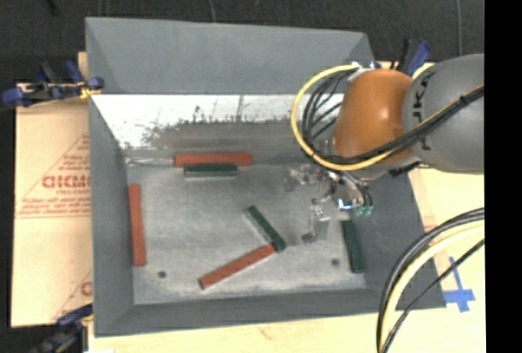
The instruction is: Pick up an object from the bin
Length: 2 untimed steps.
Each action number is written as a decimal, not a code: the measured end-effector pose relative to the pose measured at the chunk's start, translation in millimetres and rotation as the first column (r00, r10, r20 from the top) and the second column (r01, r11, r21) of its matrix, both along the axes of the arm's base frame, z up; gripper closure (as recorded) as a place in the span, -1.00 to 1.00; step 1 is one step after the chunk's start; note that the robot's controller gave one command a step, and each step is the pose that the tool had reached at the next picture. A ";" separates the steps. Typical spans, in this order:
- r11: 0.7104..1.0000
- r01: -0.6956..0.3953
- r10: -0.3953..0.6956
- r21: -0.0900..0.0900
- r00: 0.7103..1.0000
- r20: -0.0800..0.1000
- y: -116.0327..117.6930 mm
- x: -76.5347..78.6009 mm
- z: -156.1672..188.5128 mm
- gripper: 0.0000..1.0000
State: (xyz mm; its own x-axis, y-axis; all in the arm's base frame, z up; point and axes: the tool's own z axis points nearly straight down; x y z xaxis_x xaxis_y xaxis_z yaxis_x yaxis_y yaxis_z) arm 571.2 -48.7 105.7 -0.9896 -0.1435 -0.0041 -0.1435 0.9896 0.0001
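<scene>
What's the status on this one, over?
Tool low in bin, right of centre. Nearest: dark green bar by right wall, second green bar mid-floor, meeting a red bar at its end. Nothing stacked on either.

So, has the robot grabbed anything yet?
Not yet, it seems. The bars all lie flat in the bin. The hand hangs at the right, beside a green bar. Grabbing one and lifting it are left.

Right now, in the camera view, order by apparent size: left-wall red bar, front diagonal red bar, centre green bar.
1. Left-wall red bar and front diagonal red bar: alike, unranked.
2. Centre green bar: smallest.
</scene>
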 end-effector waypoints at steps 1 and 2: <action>0.981 0.192 -0.192 0.000 0.981 -0.002 34.9 -53.4 -35.4 1.00; 0.982 0.190 -0.190 -0.001 0.982 -0.002 34.6 -53.4 -35.4 -1.00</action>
